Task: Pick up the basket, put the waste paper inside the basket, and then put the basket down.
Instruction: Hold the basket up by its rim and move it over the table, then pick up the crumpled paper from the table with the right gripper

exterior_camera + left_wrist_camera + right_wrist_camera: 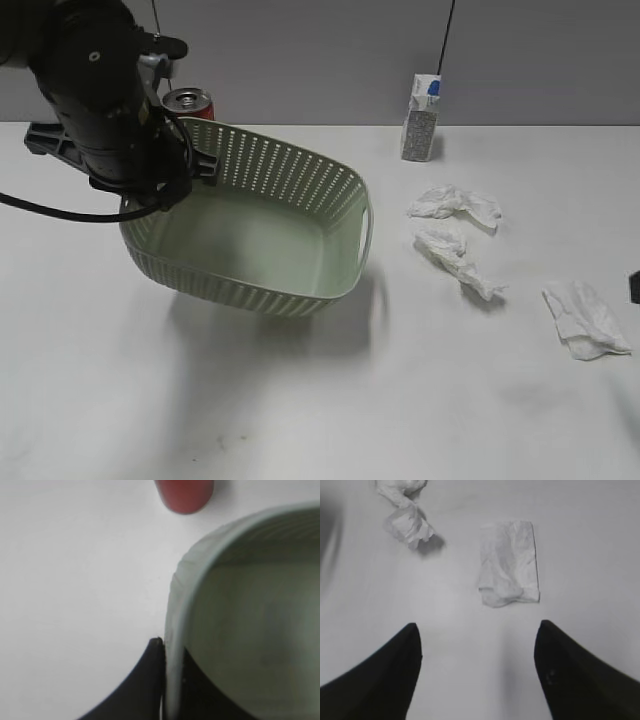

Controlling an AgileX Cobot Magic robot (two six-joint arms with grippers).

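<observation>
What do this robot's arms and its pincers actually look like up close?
The left arm is matte black, bulky and rounded, with a small round mark on its housing and a black cable looping from it. The left gripper has dark, tapering fingers. The right gripper shows two plain black, pointed fingers without markings. Nothing more of the right arm can be made out.

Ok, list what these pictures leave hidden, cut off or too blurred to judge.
1. The left gripper: the arm's body hides it in the exterior view.
2. The red can: mostly hidden behind the basket and arm; cut off and blurred in the left wrist view.
3. The right gripper: only a dark sliver at the exterior view's right edge.
4. The carton: print too small to read.
5. The third paper wad: outside the right wrist view.
</observation>
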